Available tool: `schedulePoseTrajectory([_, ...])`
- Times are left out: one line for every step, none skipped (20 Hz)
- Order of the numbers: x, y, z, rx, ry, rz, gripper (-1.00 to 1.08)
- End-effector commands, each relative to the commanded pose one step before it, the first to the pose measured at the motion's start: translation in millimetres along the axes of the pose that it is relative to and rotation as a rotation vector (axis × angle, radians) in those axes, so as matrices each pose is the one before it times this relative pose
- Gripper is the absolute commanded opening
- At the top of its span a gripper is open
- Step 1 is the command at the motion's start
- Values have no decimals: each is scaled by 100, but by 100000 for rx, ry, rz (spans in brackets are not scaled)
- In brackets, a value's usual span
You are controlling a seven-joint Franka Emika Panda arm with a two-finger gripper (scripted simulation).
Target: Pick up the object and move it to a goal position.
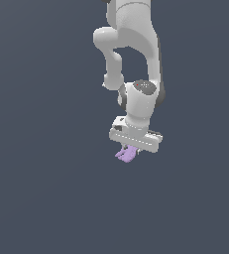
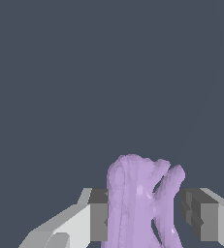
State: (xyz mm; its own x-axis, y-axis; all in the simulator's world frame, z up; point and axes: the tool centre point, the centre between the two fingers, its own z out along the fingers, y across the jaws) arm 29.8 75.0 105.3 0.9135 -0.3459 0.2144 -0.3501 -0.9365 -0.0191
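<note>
The object (image 1: 125, 155) is a small lilac lumpy piece with pointed lobes. In the exterior view it sticks out just below the white gripper (image 1: 131, 150), which points downward. In the wrist view the object (image 2: 133, 193) fills the space between the two fingers of the gripper (image 2: 145, 210). One grey pad (image 2: 99, 215) presses against its side. The other pad (image 2: 193, 213) stands tight beside its outer lobe. The lobes reach out past the fingertips. The gripper is shut on the object.
Plain dark grey ground (image 1: 41, 188) lies all around, with nothing else on it in either view. The white arm (image 1: 131, 44) comes down from the top of the exterior view.
</note>
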Motion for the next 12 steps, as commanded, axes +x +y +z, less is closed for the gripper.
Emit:
schedulePoseTrajectory([-123, -690, 234, 703, 1492, 2028, 28])
schedulePoseTrajectory([-57, -213, 71, 222, 415, 562, 28])
schedulePoseTrajectory([-52, -186, 63, 196, 355, 483, 28])
schedulePoseTrajectory([-45, -155, 51, 170, 301, 411, 28])
schedulePoseTrajectory([-39, -128, 43, 140, 244, 334, 28])
schedulePoseTrajectory([-30, -98, 32, 111, 190, 261, 28])
schedulePoseTrajectory([-22, -70, 23, 80, 135, 187, 28])
schedulePoseTrajectory([-13, -42, 14, 49, 81, 112, 28])
schedulePoseTrajectory([-19, -34, 25, 0, 0, 0, 28])
schedulePoseTrajectory([1, 68, -37, -76, -188, -284, 28])
schedulePoseTrajectory([-1, -2, 32, 0, 0, 0, 28])
schedulePoseTrajectory([-3, -7, 97, 0, 0, 0, 28])
